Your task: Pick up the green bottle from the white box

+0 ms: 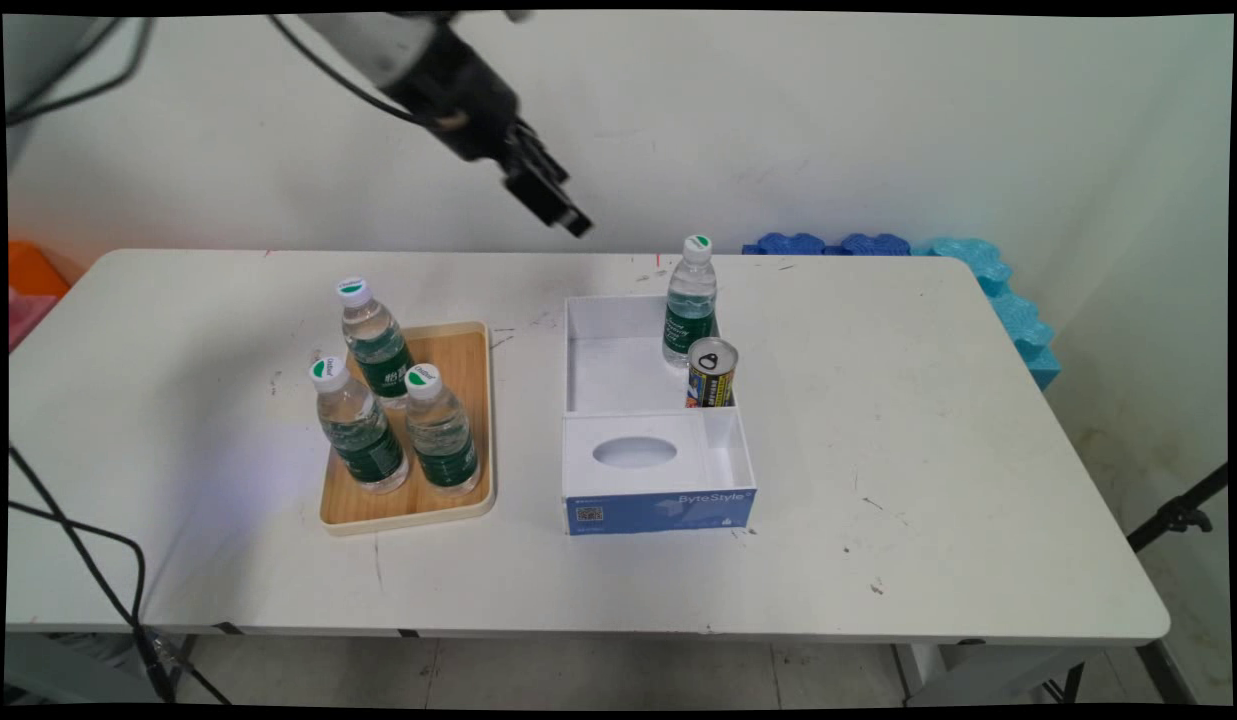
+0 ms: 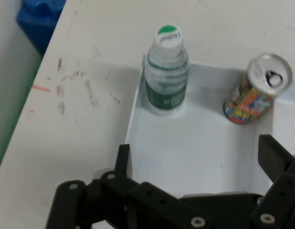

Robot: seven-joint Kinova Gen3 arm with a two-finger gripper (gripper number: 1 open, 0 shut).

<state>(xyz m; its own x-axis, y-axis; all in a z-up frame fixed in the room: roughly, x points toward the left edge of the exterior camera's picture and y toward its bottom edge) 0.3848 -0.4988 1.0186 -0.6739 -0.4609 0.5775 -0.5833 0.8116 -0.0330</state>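
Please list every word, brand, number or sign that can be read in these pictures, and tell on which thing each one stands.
"ByteStyle": on the blue front face of the white cardboard box.
QR code on the same blue face: too small to read.
Green labels and caps of the four clear plastic water bottles: blurred, unreadable.
Print on the colourful drink can: unreadable.
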